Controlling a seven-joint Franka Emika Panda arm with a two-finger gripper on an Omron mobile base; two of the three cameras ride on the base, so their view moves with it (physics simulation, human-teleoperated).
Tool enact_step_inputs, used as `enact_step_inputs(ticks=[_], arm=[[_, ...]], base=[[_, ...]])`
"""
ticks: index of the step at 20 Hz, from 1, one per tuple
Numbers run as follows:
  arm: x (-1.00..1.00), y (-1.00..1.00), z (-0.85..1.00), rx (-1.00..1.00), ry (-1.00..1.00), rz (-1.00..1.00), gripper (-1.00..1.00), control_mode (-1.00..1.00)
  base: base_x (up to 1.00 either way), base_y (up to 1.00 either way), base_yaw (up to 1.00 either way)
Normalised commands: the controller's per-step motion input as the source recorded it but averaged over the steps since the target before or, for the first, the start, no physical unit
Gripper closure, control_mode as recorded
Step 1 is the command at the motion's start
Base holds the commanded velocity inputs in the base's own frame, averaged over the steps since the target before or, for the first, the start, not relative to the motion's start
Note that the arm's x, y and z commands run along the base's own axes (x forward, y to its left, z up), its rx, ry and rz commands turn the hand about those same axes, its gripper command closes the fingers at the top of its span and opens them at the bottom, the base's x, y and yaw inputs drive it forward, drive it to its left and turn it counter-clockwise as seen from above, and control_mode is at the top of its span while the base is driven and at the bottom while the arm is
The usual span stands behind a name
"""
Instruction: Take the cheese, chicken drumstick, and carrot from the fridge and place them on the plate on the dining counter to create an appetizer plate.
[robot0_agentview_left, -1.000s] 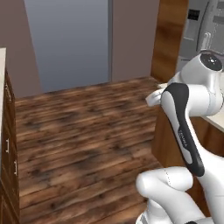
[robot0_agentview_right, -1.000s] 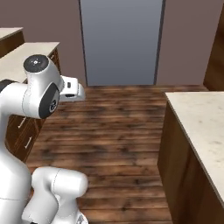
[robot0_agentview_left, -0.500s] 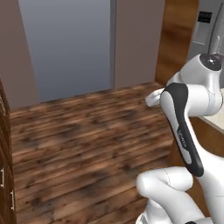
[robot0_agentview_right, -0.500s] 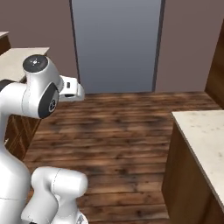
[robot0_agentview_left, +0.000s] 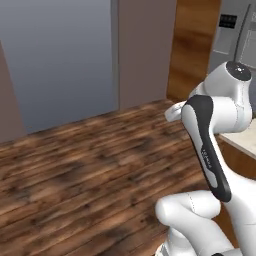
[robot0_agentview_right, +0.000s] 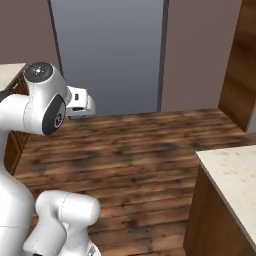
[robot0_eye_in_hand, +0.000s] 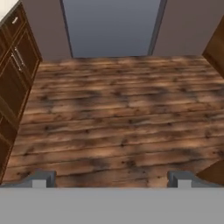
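Wood plank floor (robot0_eye_in_hand: 118, 118) stretches under the hand (robot0_eye_in_hand: 111, 179), whose fingers (robot0_eye_in_hand: 41, 178) are spread wide with nothing between them. Tall grey panel, maybe a door (robot0_eye_in_hand: 111, 26), sits well off at 12 o'clock from the hand. Speckled beige tabletop (robot0_agentview_right: 235, 175) is at about 4 o'clock in the right base view

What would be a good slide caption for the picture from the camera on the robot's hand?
Open gripper held over a wooden floor, facing a grey panel with dark cabinets alongside.

Arm folded high; gripper (robot0_eye_in_hand: 112, 178) wide open, empty.
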Motion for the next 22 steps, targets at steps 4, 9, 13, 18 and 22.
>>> enact_step_inputs(ticks=[4, 9, 13, 18, 22], arm=[[0.00, 0.00, 0.00, 0.00, 0.00, 0.00, -1.00, 1.00], [0.00, 0.00, 0.00, 0.00, 0.00, 0.00, -1.00, 1.00], [0.00, 0.00, 0.00, 0.00, 0.00, 0.00, -1.00, 1.00], [0.00, 0.00, 0.00, 0.00, 0.00, 0.00, -1.00, 1.00], [0.00, 0.00, 0.00, 0.00, 0.00, 0.00, -1.00, 1.00]], base=[[0.87, -0.05, -0.35], [0.90, -0.06, -0.39], [0.88, -0.07, -0.41], [0.86, -0.01, -0.43], [0.88, 0.00, -0.46]])
